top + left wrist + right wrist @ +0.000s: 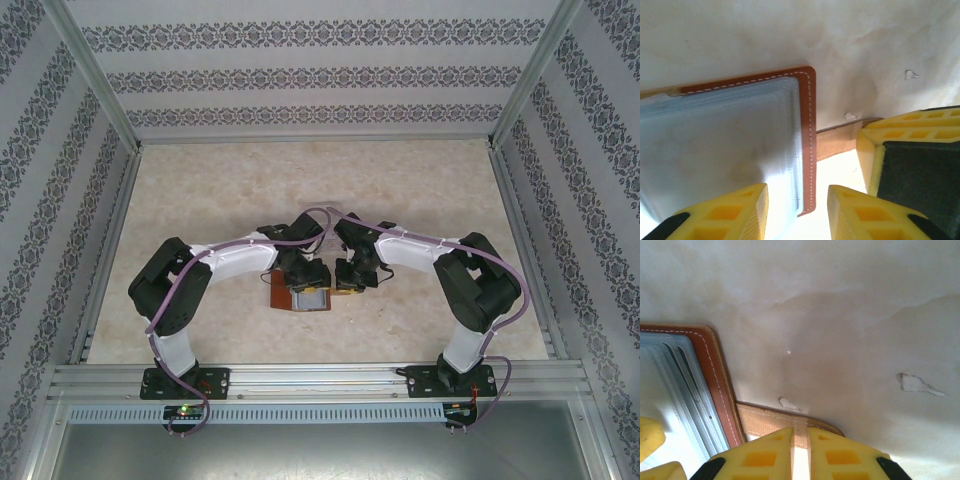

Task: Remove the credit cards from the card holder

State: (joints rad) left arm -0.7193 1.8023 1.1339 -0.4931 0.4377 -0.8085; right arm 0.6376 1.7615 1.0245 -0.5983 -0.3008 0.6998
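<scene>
Over a beige, marbled table [330, 180] walled on three sides by striped, flower-patterned wallpaper [300, 75] and edged with aluminium rails [320, 380], my two arms meet at the middle of the surface above the card holder [300, 298]. It lies open and flat, a little toward the near side of the table. Close up, the tabletop is cloudy with faint brown veins and a few small white flecks [917, 384].

The left gripper [798, 187] hangs with its yellow fingers spread, and the wallet's stitched brown right edge runs through the gap. I cannot tell whether either finger touches the leather. The right gripper [800, 430] has its fingers pressed almost together on the strap tab [770, 417], which juts from the wallet's side and disappears under them.

From overhead, the black wrist housings cover most of the wallet's far half. Both wrist cameras cut it off at the frame edge. The grey-blue pockets [715, 135] are blurred and washed out by glare; I cannot separate the credit cards from the stacked pocket edges.
</scene>
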